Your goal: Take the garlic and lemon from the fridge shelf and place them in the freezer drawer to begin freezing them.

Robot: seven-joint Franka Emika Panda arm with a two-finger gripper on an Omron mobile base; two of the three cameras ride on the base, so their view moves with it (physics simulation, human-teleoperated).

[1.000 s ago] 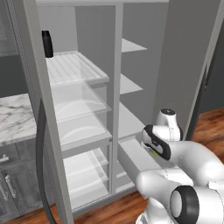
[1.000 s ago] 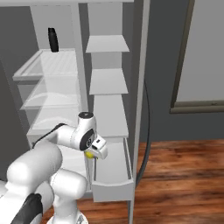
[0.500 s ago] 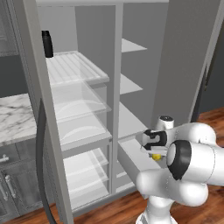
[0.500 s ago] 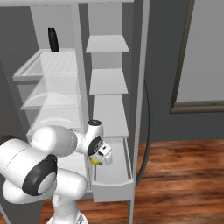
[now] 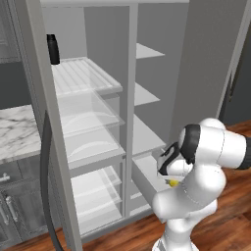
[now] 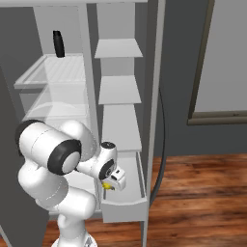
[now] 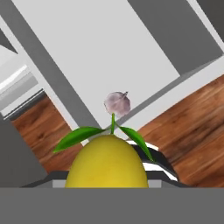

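Observation:
My gripper is shut on the lemon, a yellow fruit with green leaves that covers the fingertips in the hand view. In the base views the lemon is a small yellow spot under the hand, just above the open freezer drawer. The garlic, a pinkish-white bulb, lies past the lemon on the freezer drawer's pale floor, close to a wall. From the left side the freezer drawer juts out low in the right compartment. The ribbed fridge shelf is high on the left.
A dark bottle stands at the back of the ribbed shelf. Clear curved bins sit below it. Small grey shelves stack above the drawer. The open fridge door stands to the right, with wooden floor below.
The hand, still holding the lemon, has come down and forward over the drawer, and the elbow has swung up beside it.

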